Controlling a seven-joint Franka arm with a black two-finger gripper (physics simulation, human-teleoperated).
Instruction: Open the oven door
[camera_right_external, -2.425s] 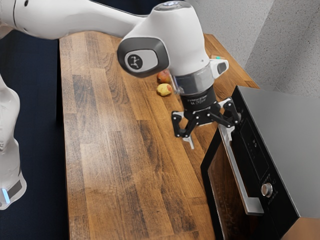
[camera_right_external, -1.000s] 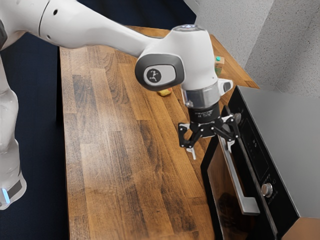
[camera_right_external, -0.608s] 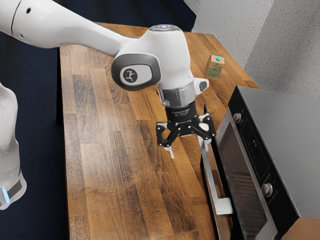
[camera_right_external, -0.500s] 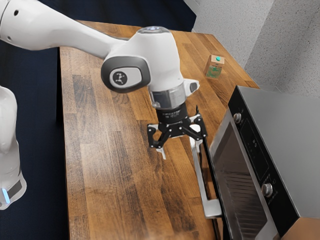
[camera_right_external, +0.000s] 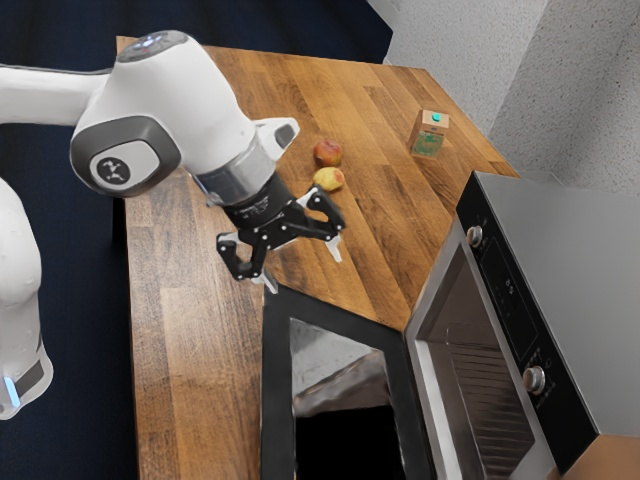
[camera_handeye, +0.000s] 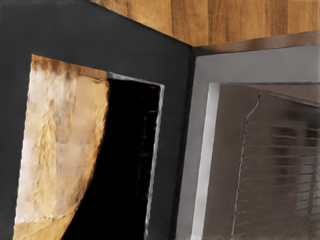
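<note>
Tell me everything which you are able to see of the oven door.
The oven door is wide open, swung down from the front of the oven. It is a flat, dark panel with a rectangular window like shiny glass, partly pale, partly black. My open gripper is near its outer corner; whether a fingertip touches it, I cannot tell.

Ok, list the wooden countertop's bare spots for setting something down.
The wooden countertop is bare between the red round fruit and the small brown carton, and in the strip at the exterior view's left, beside the open black-framed oven door. It looks crowded around the black two-finger gripper, near that door's corner and the yellow round fruit.
</note>
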